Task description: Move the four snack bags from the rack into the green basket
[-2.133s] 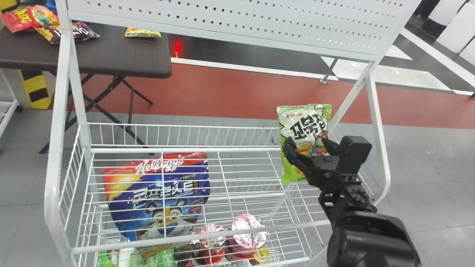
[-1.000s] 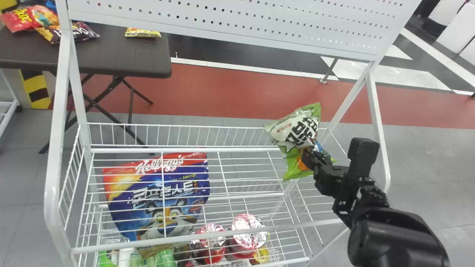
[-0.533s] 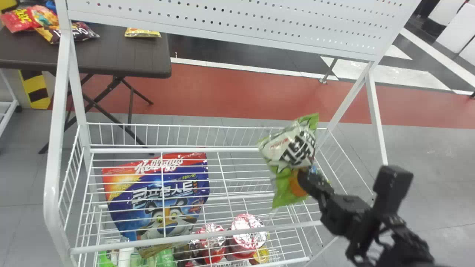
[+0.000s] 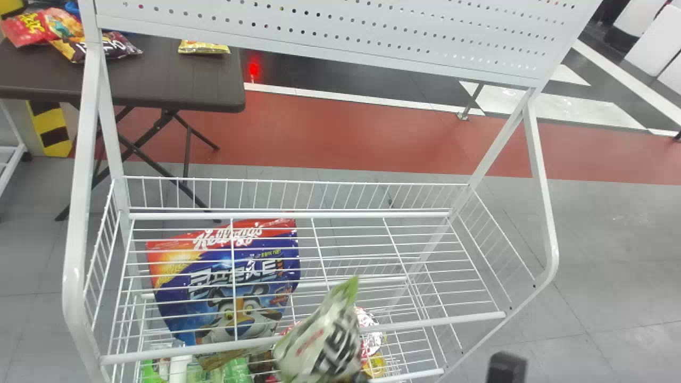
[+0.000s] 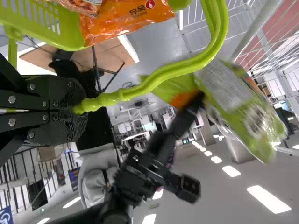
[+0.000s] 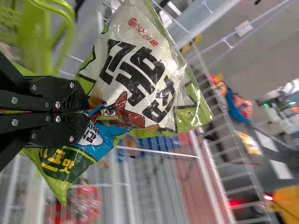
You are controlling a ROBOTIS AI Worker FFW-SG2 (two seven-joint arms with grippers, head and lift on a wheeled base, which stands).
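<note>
right gripper (image 4: 359, 377) pinches a snack bag (image 4: 322, 343), partly hiding cups (image 4: 373, 336) near the cereal bag (image 4: 229, 287); left gripper (image 5: 80, 110) clasps basket handle (image 5: 163, 78).

The head view looks forward and steeply down over the white rack (image 4: 290, 215), taking in the tabletop (image 4: 175, 80) beyond it. The left wrist view, turned on its side, looks from close behind the left claw (image 5: 80, 110) along the basket handle (image 5: 187, 67), facing across to the right claw (image 4: 360, 377), with ceiling lights far behind. The right wrist view, also sideways, looks closely at the snack bag (image 4: 324, 340), past it to rack and tabletop. All three share bag and rack; the wrist views share the green basket (image 5: 70, 42).
</note>
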